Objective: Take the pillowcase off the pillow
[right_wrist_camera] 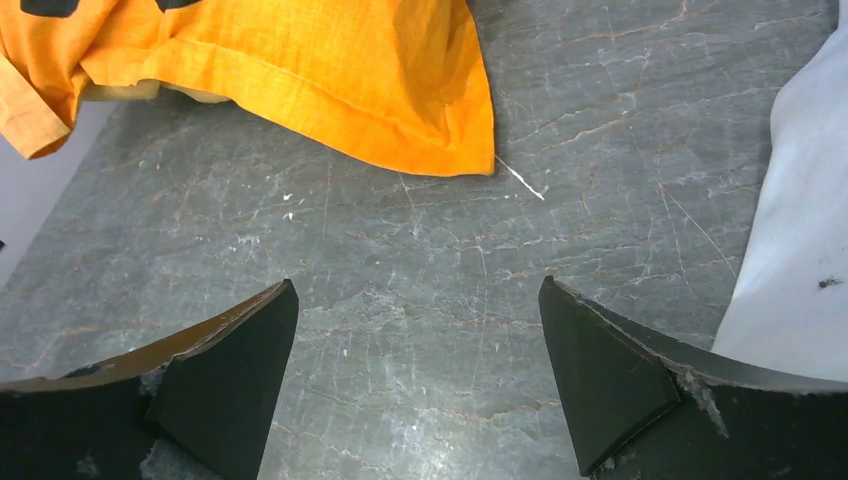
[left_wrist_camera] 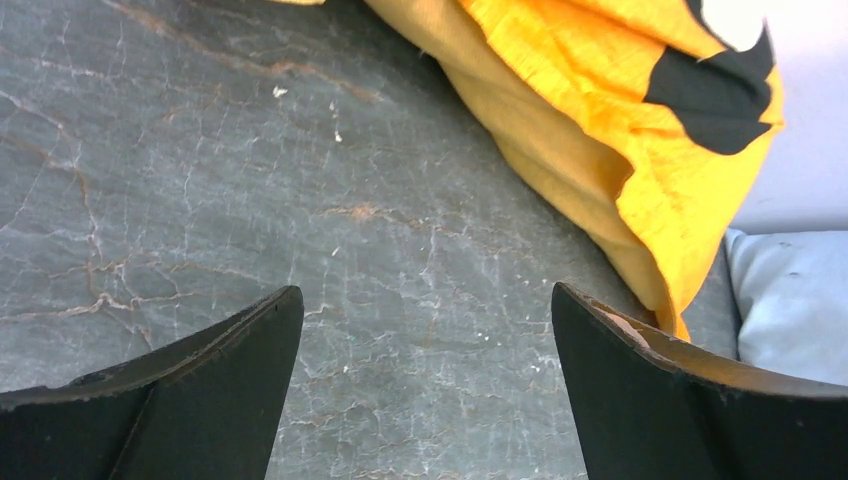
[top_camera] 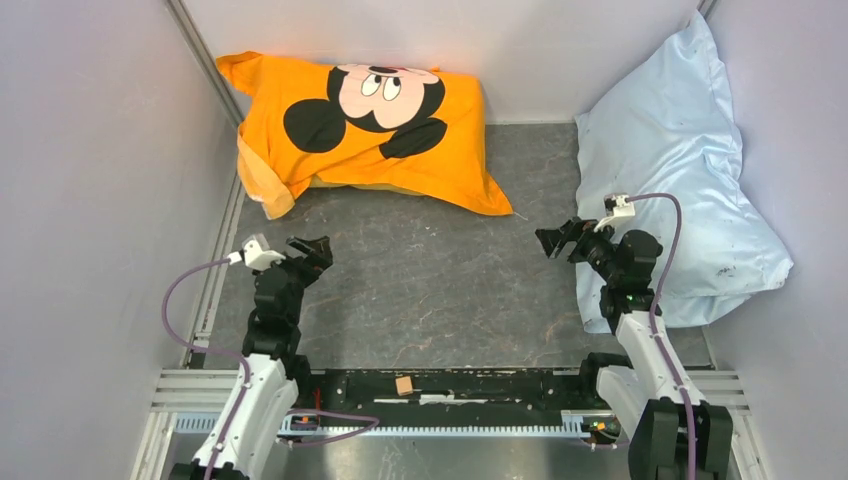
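- Bolted at the near edge, both arms reached out over the grey worktop (top_camera: 430, 300), with a small tan block (top_camera: 404, 385) lying on the rail between their bases.
- Left end effector (top_camera: 310, 250) stood spread wide, pinching nothing, aimed toward the right end of the orange pillowcase (top_camera: 370, 130).
- Right end effector (top_camera: 553, 240) was likewise spread and empty, just beside the pale blue pillow (top_camera: 680, 170), which leaned on the right wall, probably set aside.
- Farthest, the pillowcase lay against the back wall with the pillow hidden inside it. Its loose end drooped at the left, likely the place to start.
- No brand or writing was readable; only a Mickey Mouse print showed.
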Tool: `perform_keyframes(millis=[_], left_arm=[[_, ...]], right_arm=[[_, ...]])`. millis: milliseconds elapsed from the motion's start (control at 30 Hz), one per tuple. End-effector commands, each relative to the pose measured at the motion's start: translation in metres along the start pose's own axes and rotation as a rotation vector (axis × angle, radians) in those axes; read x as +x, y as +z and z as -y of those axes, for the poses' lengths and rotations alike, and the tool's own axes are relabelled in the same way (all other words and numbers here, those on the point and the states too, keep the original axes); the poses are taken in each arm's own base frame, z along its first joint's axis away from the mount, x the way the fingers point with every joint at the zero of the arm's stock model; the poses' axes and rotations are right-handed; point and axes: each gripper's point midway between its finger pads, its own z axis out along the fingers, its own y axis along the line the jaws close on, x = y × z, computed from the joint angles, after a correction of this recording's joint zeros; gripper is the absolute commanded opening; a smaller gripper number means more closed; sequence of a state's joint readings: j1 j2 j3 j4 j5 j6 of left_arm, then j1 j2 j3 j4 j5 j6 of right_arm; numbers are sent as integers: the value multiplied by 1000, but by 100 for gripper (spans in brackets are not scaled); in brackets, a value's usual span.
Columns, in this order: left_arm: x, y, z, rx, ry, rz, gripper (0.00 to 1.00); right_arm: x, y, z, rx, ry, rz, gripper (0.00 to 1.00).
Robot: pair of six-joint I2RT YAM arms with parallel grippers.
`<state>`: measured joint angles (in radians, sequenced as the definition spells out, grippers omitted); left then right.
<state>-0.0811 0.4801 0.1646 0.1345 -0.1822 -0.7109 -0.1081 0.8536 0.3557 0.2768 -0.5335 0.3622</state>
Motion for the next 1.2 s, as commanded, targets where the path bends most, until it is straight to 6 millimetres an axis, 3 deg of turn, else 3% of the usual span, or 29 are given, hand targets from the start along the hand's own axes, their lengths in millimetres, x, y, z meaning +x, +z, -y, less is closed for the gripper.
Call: perform_keyframes(millis=[0, 100, 267, 400, 533, 667, 833, 1000, 1167], left_arm=[[-9, 4, 9, 2, -28, 5, 100], [-5, 4, 15, 46, -16, -8, 100], [3, 1, 33, 167, 18, -36, 100], [7, 1, 36, 190, 16, -53, 100], [12, 2, 39, 205, 15, -79, 100], [12, 3, 37, 194, 26, -77, 100], [13, 4, 35, 192, 25, -76, 100], [15, 5, 33, 182, 23, -84, 100], [17, 6, 33, 181, 23, -91, 100]], right_arm=[[-14, 6, -4, -21, 28, 68, 98], [-4, 13, 5, 8, 119, 50, 97], [-1, 36, 0, -41, 294, 7, 97], [-5, 65, -10, 49, 87, -11, 97], [-6, 102, -29, 59, 16, -17, 98], [6, 138, -41, 58, -175, -80, 97], [31, 168, -59, 22, -419, -151, 97], [45, 197, -51, 82, -532, -210, 97], [65, 219, -29, 168, -561, -282, 97]])
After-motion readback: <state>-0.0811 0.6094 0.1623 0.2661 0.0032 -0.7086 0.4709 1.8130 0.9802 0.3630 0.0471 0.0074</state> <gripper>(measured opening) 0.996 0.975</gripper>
